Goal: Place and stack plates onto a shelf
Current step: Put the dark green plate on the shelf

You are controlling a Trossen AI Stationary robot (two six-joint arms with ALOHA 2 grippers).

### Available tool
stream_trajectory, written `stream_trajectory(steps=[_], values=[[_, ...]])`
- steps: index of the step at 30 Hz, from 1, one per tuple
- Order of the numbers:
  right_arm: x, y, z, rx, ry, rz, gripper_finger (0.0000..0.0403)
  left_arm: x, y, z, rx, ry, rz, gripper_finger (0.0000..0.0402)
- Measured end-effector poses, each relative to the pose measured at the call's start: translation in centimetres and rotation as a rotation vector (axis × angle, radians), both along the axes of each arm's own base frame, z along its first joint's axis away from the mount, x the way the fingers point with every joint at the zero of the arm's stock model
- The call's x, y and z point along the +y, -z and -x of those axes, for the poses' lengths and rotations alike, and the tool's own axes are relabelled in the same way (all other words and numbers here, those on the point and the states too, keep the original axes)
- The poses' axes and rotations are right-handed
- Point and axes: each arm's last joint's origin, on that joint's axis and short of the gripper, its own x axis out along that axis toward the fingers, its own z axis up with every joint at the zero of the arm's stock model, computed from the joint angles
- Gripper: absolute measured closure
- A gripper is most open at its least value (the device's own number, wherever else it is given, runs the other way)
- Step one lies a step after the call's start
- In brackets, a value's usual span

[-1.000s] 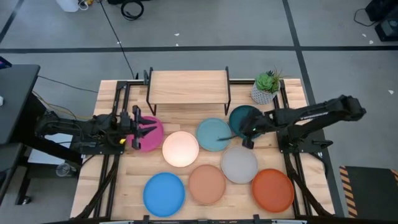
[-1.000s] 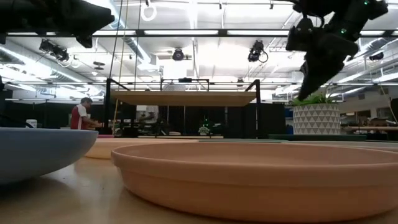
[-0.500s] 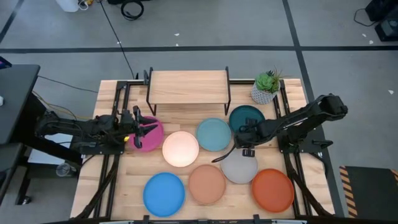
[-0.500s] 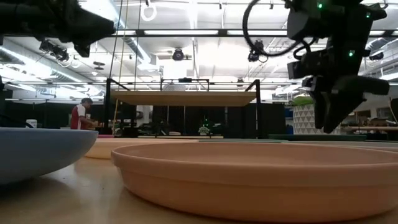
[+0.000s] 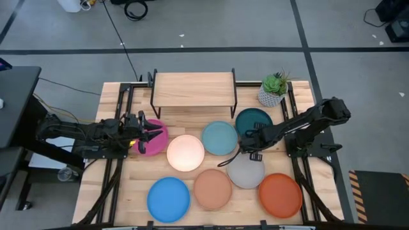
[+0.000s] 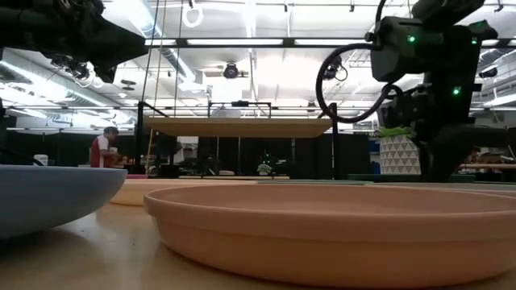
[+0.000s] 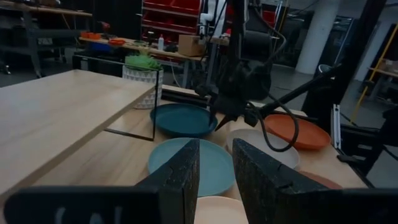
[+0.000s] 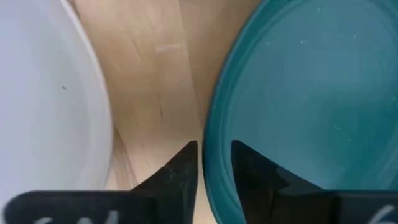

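Note:
Eight plates lie flat on the slatted tabletop in front of the shelf (image 5: 193,89): magenta (image 5: 161,144), cream (image 5: 185,153), light blue (image 5: 219,137), dark teal (image 5: 257,119), grey (image 5: 246,171), bright blue (image 5: 169,199), tan-peach (image 5: 213,189), orange (image 5: 280,195). My right gripper (image 5: 245,142) is down low at the dark teal plate's near rim (image 8: 208,140), open by a narrow gap. One finger (image 8: 249,165) stands over the plate's inside, the other (image 8: 183,168) over the wood beside the grey plate (image 8: 50,93). My left gripper (image 5: 153,133) hovers open above the magenta plate. My right gripper points down with its fingers astride the dark teal plate's near rim (image 8: 208,140), one inside and one outside. Whether either finger touches the rim cannot be told. The plate lies flat on the table.
A potted plant (image 5: 273,89) stands at the far right, beside the shelf. The shelf top is bare. The light blue and grey plates lie close to my right gripper. A cable loop (image 5: 228,160) hangs from the right arm over the grey plate's edge.
My right gripper has moved from above the dark teal plate toward the near edge and a little left. It has tipped to point downward and come down to plate height at that plate's near rim. The plates have stayed in place.

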Motion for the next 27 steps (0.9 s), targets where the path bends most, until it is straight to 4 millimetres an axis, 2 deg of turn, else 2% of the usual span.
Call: stream_trajectory(steps=[6, 10, 16, 22, 27], values=[[0.0, 0.2, -0.2, 0.001, -0.005, 0.001, 0.0384, 0.0, 0.1, 0.0, 0.007, 0.001, -0.009, 0.0299], [0.5, -1.3, -0.6, -0.014, 0.009, -0.034, 0.0383, 0.0, 0.1, 0.0, 0.012, 0.001, -0.010, 0.0299], [2.0, -6.7, -1.6, 0.022, 0.015, -0.027, 0.0383, 0.0, 0.1, 0.0, 0.011, 0.001, -0.010, 0.0299], [3.6, -13.0, -2.2, -0.041, 0.030, 0.013, 0.0386, 0.0, 0.1, 0.0, 0.011, 0.001, -0.009, 0.0299], [3.9, -17.6, -1.9, -0.118, 0.033, 0.118, 0.0380, 0.0, 0.0, 0.0, 0.002, 0.001, -0.008, 0.0299]])
